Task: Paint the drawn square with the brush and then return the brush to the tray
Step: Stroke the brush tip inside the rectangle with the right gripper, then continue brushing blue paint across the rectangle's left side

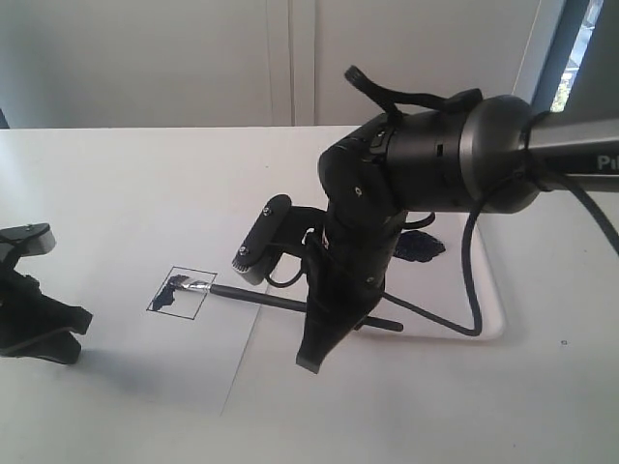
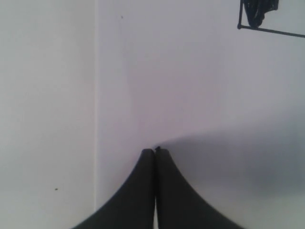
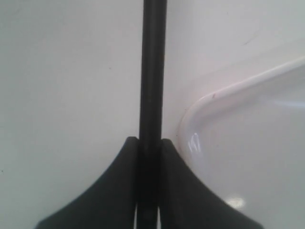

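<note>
The drawn square [image 1: 180,293] is a thin black outline on the white paper, smeared with dark paint at its upper left; one corner of it [image 2: 259,16] shows in the left wrist view. The brush [image 1: 256,298] lies low across the paper with its silver ferrule and bristles inside the square. My right gripper [image 1: 319,360] is shut on the brush's black handle [image 3: 152,71], just beside the rounded corner of the tray [image 3: 209,102]. The white tray [image 1: 493,314] sits behind the right arm with a dark paint blob [image 1: 419,246]. My left gripper [image 2: 155,150] is shut and empty.
The white paper sheet [image 1: 208,362] lies on the white table, its right edge running diagonally to the left of the right gripper. The right arm's cable [image 1: 469,280] loops over the tray. The left arm [image 1: 29,309] rests at the far left edge.
</note>
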You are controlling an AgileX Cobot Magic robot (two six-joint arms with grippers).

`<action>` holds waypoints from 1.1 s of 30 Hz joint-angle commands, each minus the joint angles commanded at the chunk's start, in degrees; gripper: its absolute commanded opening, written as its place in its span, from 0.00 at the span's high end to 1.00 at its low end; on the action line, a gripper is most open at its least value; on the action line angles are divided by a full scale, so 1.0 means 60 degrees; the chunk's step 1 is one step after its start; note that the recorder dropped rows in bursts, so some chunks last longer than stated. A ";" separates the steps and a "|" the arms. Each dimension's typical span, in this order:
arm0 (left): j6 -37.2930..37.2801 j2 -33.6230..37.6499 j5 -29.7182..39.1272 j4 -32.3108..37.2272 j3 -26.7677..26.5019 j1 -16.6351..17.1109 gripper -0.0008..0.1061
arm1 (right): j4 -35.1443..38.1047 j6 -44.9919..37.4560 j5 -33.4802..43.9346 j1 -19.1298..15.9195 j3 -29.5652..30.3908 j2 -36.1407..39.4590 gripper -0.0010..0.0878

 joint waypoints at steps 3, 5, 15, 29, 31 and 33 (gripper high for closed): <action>0.0000 0.0000 0.0000 0.0000 0.0000 0.0000 0.99 | 0.0530 -0.0514 0.0192 0.0000 0.0000 0.0000 0.99; 0.0000 0.0000 0.0000 0.0000 0.0000 0.0000 0.99 | 0.0632 -0.0648 0.0192 0.0000 0.0000 0.0000 0.99; 0.0000 0.0000 0.0026 0.0000 0.0000 0.0000 0.99 | -0.0120 -0.0007 -0.0384 0.0000 0.0000 0.0000 0.99; 0.0035 0.0000 0.0061 0.0000 0.0000 0.0000 0.99 | -0.0504 0.0490 -0.0518 0.0000 -0.0124 0.0239 0.99; 0.0035 0.0000 0.0061 0.0000 0.0000 0.0000 0.99 | -0.0519 0.0518 -0.0514 0.0000 -0.0124 0.0239 0.99; 0.0035 0.0000 0.0061 0.0000 0.0000 0.0000 0.99 | -0.0613 0.0757 -0.0532 0.0000 -0.0124 0.0239 0.99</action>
